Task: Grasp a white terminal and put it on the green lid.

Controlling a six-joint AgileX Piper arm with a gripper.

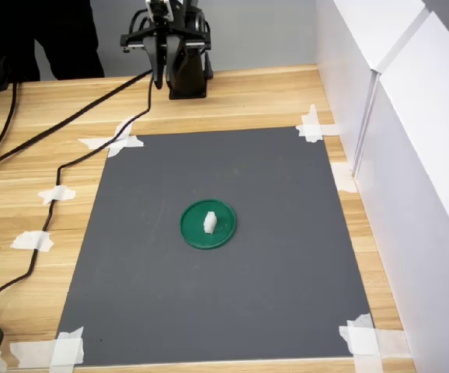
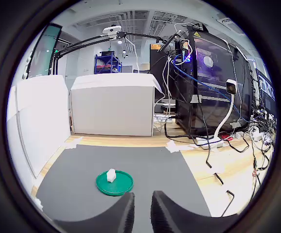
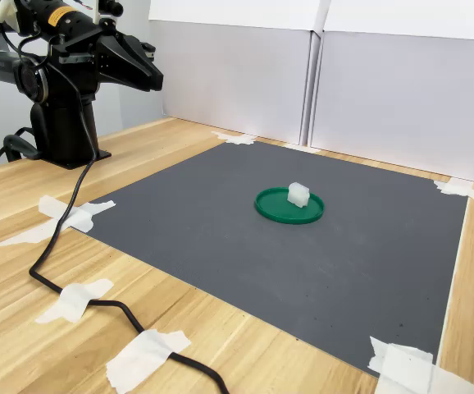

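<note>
white terminal resting on the green lid

we see the white terminal [image 1: 209, 222] [image 2: 111, 175] [image 3: 298, 194], a tiny stepped white plastic block, sitting on the green lid [image 1: 193, 231] [image 2: 123, 186] [image 3: 271, 208], a little off its centre. the lid is a flat, round, dark-green disc with a slightly raised rim, lying flat near the middle of a dark grey mat [image 1: 279, 256] on the wooden table [image 1: 248, 97].

We count one tiny white stepped plastic block [image 1: 209, 222], one flat round dark-green plastic disc [image 1: 208, 235] and one dark grey rectangular mat [image 1: 147, 272]. In the first exterior view we count at least eight torn white tape pieces [image 1: 116, 142], some at the mat's corners, and two black cables [image 1: 69, 120] on the wooden table [image 1: 30, 202].
</note>
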